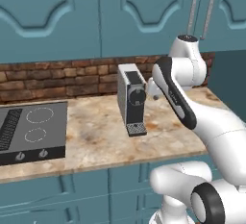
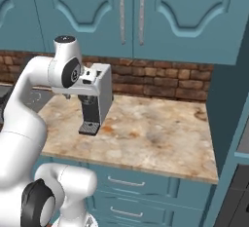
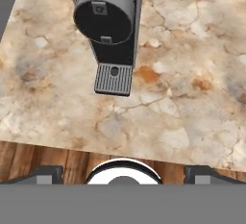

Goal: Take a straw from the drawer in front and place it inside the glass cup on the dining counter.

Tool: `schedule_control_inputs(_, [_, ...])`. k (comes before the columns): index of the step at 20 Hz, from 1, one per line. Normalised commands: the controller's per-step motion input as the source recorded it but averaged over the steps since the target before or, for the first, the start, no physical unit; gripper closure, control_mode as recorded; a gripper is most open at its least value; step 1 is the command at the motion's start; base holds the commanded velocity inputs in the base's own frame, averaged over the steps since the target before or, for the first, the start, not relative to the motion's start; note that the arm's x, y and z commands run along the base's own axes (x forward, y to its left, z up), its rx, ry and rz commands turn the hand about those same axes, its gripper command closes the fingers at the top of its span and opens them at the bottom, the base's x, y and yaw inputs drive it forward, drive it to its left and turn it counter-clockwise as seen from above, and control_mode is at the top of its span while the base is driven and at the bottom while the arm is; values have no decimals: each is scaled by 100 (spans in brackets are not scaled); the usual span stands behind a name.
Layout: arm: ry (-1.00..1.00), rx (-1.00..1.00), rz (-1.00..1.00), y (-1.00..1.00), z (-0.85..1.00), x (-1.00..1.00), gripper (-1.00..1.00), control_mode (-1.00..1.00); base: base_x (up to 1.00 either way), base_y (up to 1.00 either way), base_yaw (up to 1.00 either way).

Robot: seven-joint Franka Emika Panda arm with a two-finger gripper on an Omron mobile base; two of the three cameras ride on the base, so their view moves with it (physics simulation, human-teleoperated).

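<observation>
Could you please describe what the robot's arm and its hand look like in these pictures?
The arm is glossy white, built of rounded tubular links with dark grey to black bands and caps at the joints, including a black ring low near the base. No cables show. The hand has two small dark grey finger tips set wide apart.

Marbled beige counter [image 1: 96, 136] w/ brick backsplash behind. On it: grey coffee machine [image 1: 131, 99] upright near the middle, drip tray facing front; black cooktop [image 1: 29, 131] inset at left end.
</observation>
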Motion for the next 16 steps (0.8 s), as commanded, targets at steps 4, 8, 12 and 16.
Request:
schedule_control_inputs(4, [0,0,0,0,0,0,-100,100,-1,79,0])
schedule_control_inputs(8, [0,0,0,0,0,0,-100,100,-1,88,0])
schedule_control_inputs(12, [0,0,0,0,0,0,-100,100,0,80,0])
schedule_control_inputs(16, [0,0,0,0,0,0,-100,100,0,62,0])
